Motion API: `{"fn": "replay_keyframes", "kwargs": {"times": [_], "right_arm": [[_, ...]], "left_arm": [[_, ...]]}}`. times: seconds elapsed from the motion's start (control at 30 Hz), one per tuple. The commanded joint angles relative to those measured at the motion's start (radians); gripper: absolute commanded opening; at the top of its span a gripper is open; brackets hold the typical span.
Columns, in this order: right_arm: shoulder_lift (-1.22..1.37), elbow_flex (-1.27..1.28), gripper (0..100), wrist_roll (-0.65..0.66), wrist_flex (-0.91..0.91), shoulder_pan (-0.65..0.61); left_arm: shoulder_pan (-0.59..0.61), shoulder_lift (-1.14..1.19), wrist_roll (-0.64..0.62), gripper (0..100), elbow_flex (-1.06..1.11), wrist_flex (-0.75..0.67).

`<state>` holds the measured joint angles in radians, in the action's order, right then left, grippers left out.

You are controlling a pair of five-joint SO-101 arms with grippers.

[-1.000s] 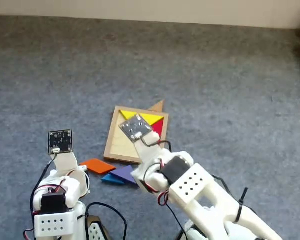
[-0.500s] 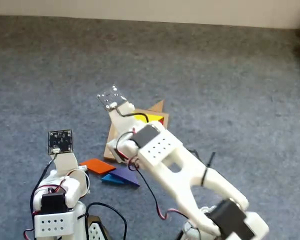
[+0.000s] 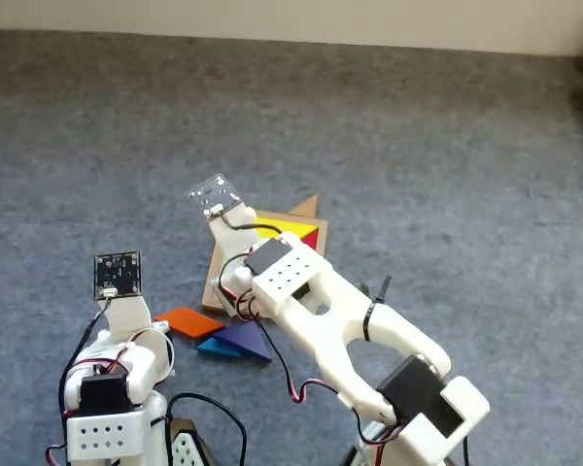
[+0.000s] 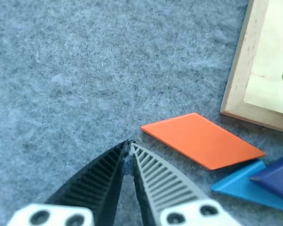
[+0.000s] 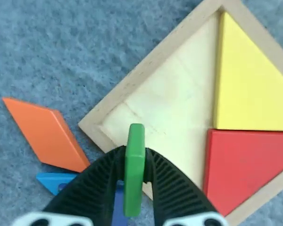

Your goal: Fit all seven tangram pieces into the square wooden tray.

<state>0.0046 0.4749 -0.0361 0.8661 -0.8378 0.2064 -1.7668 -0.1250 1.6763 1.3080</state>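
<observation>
The square wooden tray (image 5: 146, 70) holds a yellow triangle (image 5: 250, 84) and a red triangle (image 5: 247, 165); the rest of its floor is bare wood. My right gripper (image 5: 134, 153) hangs over the tray's corner nearest the loose pieces, shut on a green piece (image 5: 135, 136) held on edge. Beside the tray on the carpet lie an orange parallelogram (image 4: 200, 141), a light blue triangle (image 4: 240, 188) and a dark blue piece (image 4: 278, 174). My left gripper (image 4: 129, 146) is shut with nothing in it, low over the carpet just short of the orange parallelogram.
A brown triangle (image 3: 306, 206) lies on the carpet against the tray's far corner. The right arm (image 3: 311, 301) stretches across the tray (image 3: 216, 277) and hides much of it in the high view. Grey carpet spreads wide on all sides.
The right arm has swung leftward and farther out over the tray, its wrist camera now beyond the tray's far left corner. The left arm has kept still.
</observation>
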Motion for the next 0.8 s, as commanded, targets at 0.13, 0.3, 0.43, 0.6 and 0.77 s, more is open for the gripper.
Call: {"fn": "replay_keyframes", "kwargs": {"times": [0.13, 0.3, 0.43, 0.6, 0.77], "right_arm": [[-0.013, -0.062, 16.7, 0.126, -0.015, 0.048], [-0.019, -0.062, 25.0, 0.137, -0.013, 0.051], [-0.021, -0.064, 25.0, 0.252, -0.013, 0.051], [-0.021, -0.064, 25.0, 0.301, -0.013, 0.053], [-0.019, -0.101, 25.0, 0.302, -0.013, 0.114]], "left_arm": [[-0.01, -0.053, 0.009, 1, 0.019, 0.005], [-0.01, -0.053, 0.009, 1, 0.019, 0.005], [-0.01, -0.053, 0.009, 1, 0.019, 0.005], [-0.01, -0.053, 0.009, 1, 0.019, 0.005], [-0.01, -0.053, 0.009, 1, 0.019, 0.005]]}}
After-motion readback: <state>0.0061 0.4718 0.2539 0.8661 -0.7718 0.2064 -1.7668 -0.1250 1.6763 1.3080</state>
